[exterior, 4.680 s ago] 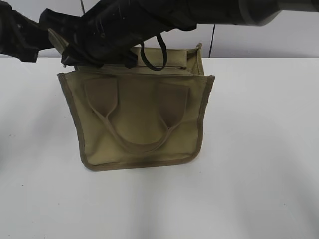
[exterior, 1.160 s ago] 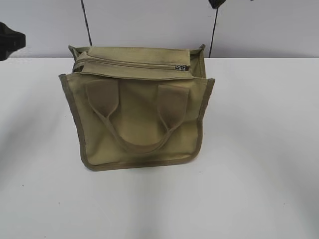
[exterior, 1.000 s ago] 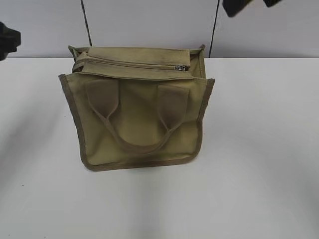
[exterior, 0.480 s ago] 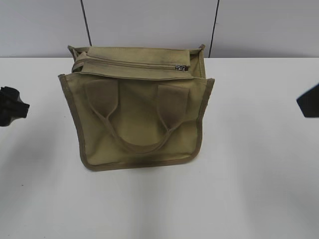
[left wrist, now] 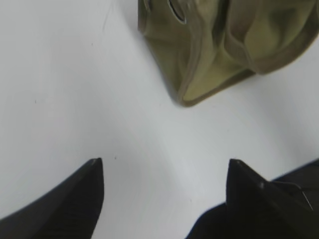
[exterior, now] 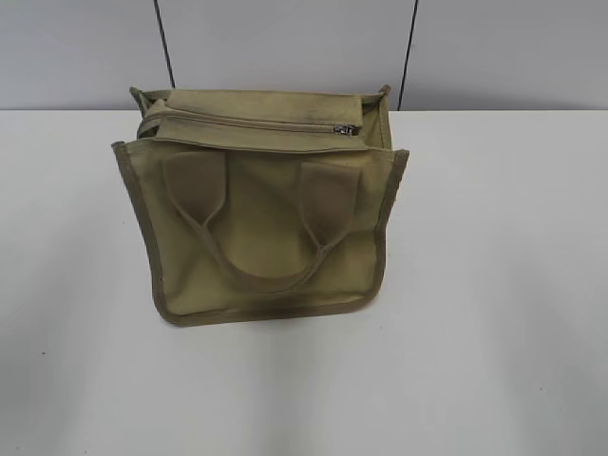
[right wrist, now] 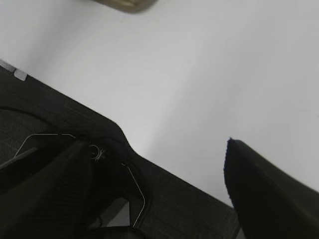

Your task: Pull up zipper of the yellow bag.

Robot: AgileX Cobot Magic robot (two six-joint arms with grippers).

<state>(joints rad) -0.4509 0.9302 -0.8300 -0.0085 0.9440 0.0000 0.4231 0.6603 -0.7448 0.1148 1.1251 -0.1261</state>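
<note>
The yellow bag (exterior: 266, 228) stands on the white table, its handles hanging down the front. The zipper (exterior: 256, 122) runs along the top, with the silver slider (exterior: 344, 129) at its right end. Neither gripper shows in the exterior view. In the left wrist view my left gripper (left wrist: 164, 162) is open and empty over bare table, with a lower corner of the bag (left wrist: 214, 45) well ahead of it. In the right wrist view my right gripper (right wrist: 157, 144) is open and empty, and only a sliver of the bag (right wrist: 124, 4) shows at the top edge.
The white table (exterior: 494, 285) spreads around the bag on all sides. A grey wall with two dark vertical seams (exterior: 408, 52) stands behind it. A black textured surface (right wrist: 55, 114) fills the lower left of the right wrist view.
Both arms have left the bag's top, moved outward to the left and right, and gone out of the exterior view. The bag has not moved.
</note>
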